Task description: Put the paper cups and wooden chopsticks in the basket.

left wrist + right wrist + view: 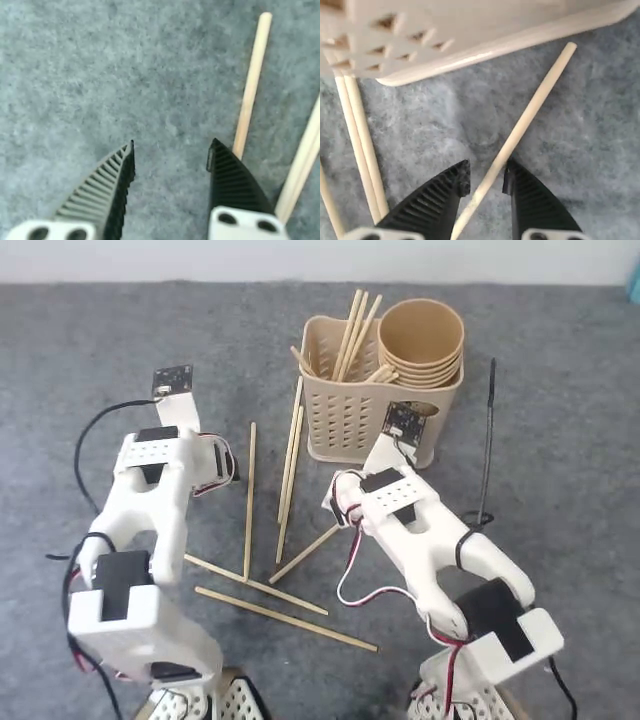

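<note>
Your left tool (172,150) hangs low over the grey worktop (100,75) with its jaws wide apart and nothing between them. Its wrist view puts a chopstick (251,85) just beside one finger, outside the gap.

Your right tool (486,176) is only narrowly open and straddles a single chopstick (525,122). That stick lies flat on the worktop and runs from between the jaws toward the foot of the basket (470,45). It sits close to one pad, but from this angle you cannot tell whether it is touched, let alone gripped. A pair of chopsticks (360,150) lies off to one side of this tool and runs up to the basket's corner.

The high view gives you what the wrist cameras cannot. The stack of paper cups (422,340) stands inside the basket at one end, and several upright chopsticks (350,325) lean in the other end beside it. Two long chopsticks (285,618) lie roughly parallel on the worktop between the arms, nearer their bases. A thin black rod (487,440) lies to the right of the basket, well apart from the sticks.
</note>
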`<control>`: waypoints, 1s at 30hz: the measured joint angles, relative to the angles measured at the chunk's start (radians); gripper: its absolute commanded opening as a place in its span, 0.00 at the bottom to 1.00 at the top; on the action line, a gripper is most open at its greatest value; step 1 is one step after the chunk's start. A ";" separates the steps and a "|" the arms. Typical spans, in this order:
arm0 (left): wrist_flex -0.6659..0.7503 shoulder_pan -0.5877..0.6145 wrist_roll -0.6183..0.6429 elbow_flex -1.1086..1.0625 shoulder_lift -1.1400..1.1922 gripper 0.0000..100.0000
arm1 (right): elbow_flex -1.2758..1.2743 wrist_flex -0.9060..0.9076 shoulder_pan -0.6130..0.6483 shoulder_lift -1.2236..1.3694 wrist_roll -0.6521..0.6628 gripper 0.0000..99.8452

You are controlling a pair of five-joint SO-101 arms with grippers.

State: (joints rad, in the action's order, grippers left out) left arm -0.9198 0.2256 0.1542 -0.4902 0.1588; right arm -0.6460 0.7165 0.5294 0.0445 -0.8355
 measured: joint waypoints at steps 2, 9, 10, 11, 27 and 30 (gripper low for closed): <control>0.000 0.000 0.000 0.000 0.000 0.23 | 0.000 0.018 0.000 0.000 0.011 0.11; 0.000 0.000 0.000 0.000 0.000 0.23 | -0.002 0.040 -0.009 0.002 0.064 0.00; 0.000 0.000 0.000 0.000 0.000 0.23 | -0.005 0.040 -0.015 0.002 0.075 0.01; 0.000 0.000 0.000 0.000 0.000 0.23 | -0.014 0.040 -0.023 0.002 0.084 0.01; 0.000 0.000 0.000 0.000 0.000 0.23 | -0.157 0.284 -0.293 -0.400 0.249 0.01; 0.000 0.000 0.000 0.000 0.000 0.23 | -0.226 0.284 -0.384 -0.549 0.281 0.01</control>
State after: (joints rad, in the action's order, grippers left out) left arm -0.9198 0.2256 0.1542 -0.4902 0.1588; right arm -0.8715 1.0004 0.1458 -0.5048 -0.5547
